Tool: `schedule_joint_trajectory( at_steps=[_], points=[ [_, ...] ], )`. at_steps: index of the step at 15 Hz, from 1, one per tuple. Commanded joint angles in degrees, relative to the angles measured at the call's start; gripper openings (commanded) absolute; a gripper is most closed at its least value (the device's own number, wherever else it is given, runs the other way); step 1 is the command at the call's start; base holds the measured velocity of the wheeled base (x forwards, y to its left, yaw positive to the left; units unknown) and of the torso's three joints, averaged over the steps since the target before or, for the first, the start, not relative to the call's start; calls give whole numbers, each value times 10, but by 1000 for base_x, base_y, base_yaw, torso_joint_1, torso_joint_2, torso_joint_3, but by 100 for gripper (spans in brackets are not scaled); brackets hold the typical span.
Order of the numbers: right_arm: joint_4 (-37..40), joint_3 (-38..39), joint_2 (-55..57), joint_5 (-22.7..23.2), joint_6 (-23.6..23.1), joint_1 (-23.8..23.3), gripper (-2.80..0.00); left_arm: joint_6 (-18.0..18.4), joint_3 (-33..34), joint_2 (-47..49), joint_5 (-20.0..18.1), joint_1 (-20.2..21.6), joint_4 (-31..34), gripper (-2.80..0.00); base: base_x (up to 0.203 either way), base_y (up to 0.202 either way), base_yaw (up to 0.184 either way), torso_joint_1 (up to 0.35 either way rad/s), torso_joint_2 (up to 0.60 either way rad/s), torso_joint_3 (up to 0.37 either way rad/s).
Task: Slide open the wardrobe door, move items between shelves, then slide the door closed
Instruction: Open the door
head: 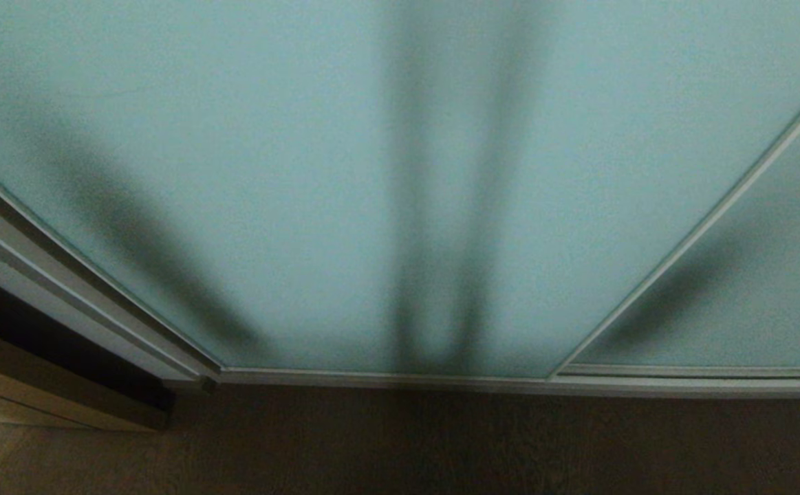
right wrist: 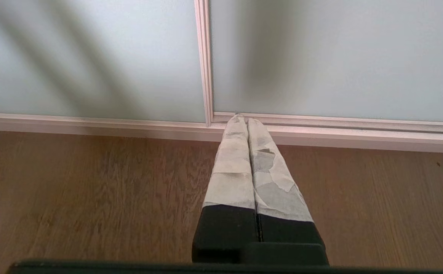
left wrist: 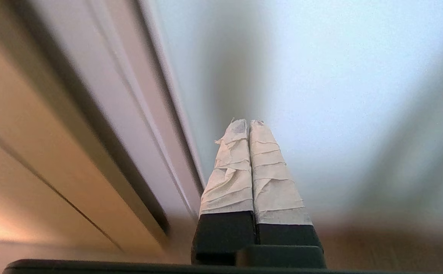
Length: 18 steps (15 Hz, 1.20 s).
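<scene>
Wood flooring (head: 441,447) fills the bottom of my head view, and right behind it stands the sliding wardrobe door (head: 344,172), fully closed, its silver frame meeting the duller twin panel (head: 771,289) on the right. Neither arm shows from the head. On my left wrist view the left gripper (left wrist: 248,123) has its taped fingers (left wrist: 231,171) clenched together on nothing, pointing at the glass just beside the door's left frame edge (left wrist: 168,99). The right gripper (right wrist: 243,118) hangs low over the floor, fingers likewise pressed together and empty, aimed at the seam between the two panels.

My worry: clenched tips pushed against smooth frosted glass could simply skid, so the door would not slide. Catching the wall trim instead of the door's own frame would jam the push. The bags and shelves stay hidden behind the glass, so I can't plan those moves yet.
</scene>
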Motion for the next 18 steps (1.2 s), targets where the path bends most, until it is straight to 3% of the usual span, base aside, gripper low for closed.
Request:
schedule_joint_trajectory(
  at_steps=[1,7,13,18],
  points=[
    [0,0,0,0,0,0,-280,0,-78,66,35,0,-2,-280,0,0,0,0,0,0],
    [0,0,0,0,0,0,-280,-7,-305,313,201,-1,-60,-280,0,0,0,0,0,0],
    [0,0,0,0,0,0,-280,-18,-387,500,348,-2,-199,-280,0,0,0,0,0,0],
    [0,0,0,0,0,0,-280,-13,-463,548,366,9,-220,-280,0,0,0,0,0,0]
  ],
)
